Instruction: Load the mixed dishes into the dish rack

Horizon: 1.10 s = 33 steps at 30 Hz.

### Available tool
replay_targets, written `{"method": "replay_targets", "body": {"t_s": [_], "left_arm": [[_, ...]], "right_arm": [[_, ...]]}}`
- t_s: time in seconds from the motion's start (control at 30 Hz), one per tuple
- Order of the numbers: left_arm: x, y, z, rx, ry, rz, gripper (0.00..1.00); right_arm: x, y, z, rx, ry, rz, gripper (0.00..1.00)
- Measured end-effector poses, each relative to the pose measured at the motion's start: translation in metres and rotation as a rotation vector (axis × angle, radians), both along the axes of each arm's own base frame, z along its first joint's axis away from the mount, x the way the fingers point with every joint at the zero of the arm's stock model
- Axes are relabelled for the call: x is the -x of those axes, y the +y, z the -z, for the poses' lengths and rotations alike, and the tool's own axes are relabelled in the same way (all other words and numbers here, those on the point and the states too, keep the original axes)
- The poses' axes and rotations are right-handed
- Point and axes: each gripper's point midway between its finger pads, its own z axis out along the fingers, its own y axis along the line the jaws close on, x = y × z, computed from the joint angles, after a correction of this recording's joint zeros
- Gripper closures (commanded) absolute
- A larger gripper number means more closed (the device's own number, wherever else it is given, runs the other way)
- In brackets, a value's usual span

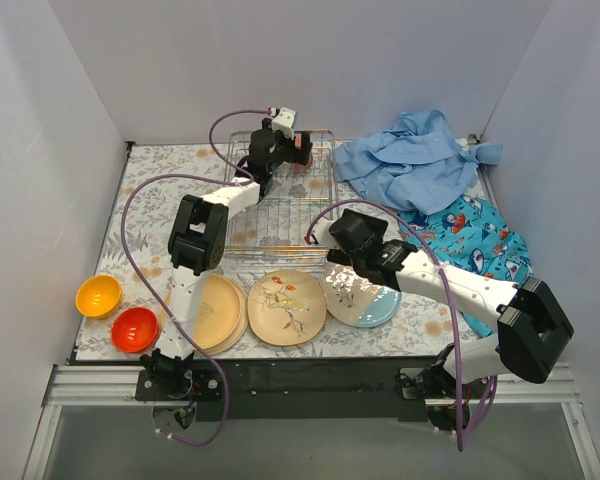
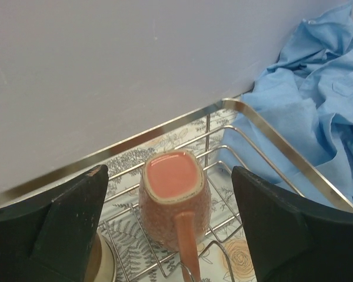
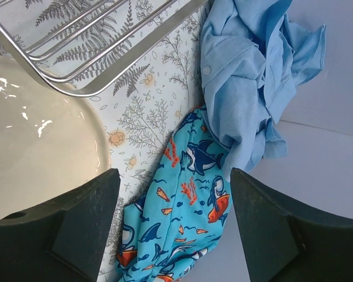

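From the top external view, the dish rack [image 1: 280, 215] is seen at the middle far part of the patterned surface [image 1: 160, 190]. The left jaws are held over the rack's far right end, where a pink cup [image 1: 302, 151] is seen inside the wire. The right jaws are held just off the rack's near right corner, above the far edge of the cream-and-light-blue plate [image 1: 368, 298]. That plate, a cream floral plate [image 1: 287, 307] and two stacked yellow-tan plates [image 1: 218, 312] are laid in a row on the surface, just in front of the rack. An orange bowl [image 1: 98, 295] and a red bowl [image 1: 135, 329] are set near the left edge. A light blue shirt [image 1: 410, 160] and a shark-print cloth [image 1: 470, 235] are heaped to the right of the rack. In the left wrist view, the cup is shown upside down on the rack's floor wires near the far rim, between the two fingers [image 2: 53, 229]. The left jaws are spread wide and a gap is left on each side of the cup. In the right wrist view, the right fingers [image 3: 288, 229] are likewise spread wide, with nothing gripped. The cream plate, the rack's corner and both cloths are seen beyond them.
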Motion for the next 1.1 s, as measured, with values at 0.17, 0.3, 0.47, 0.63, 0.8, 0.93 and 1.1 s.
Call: {"method": "replay_targets", "body": {"t_s": [0.17, 0.3, 0.47, 0.63, 0.8, 0.93, 1.1], "left_arm": [[0.000, -0.001, -0.033, 0.030, -0.053, -0.006, 0.08], [0.000, -0.008, -0.073, 0.070, -0.106, 0.008, 0.03], [0.023, -0.004, -0.157, 0.133, -0.160, 0.023, 0.02], [0.094, 0.028, -0.260, 0.160, -0.219, 0.022, 0.02], [0.183, 0.080, -0.310, 0.138, -0.212, -0.009, 0.02], [0.223, 0.130, -0.284, 0.056, -0.095, -0.085, 0.02], [0.262, 0.186, -0.175, -0.104, 0.199, -0.179, 0.02]], "right_arm": [[-0.002, 0.001, -0.004, -0.008, -0.007, 0.001, 0.16], [-0.004, 0.000, -0.007, -0.017, -0.009, 0.013, 0.16], [-0.015, -0.024, -0.014, -0.070, 0.022, 0.123, 0.16], [-0.029, -0.060, -0.021, -0.166, 0.093, 0.280, 0.08], [-0.030, -0.063, -0.017, -0.281, 0.193, 0.310, 0.02], [-0.013, -0.051, -0.003, -0.353, 0.326, 0.279, 0.03], [0.014, -0.037, 0.010, -0.429, 0.506, 0.216, 0.05]]}}
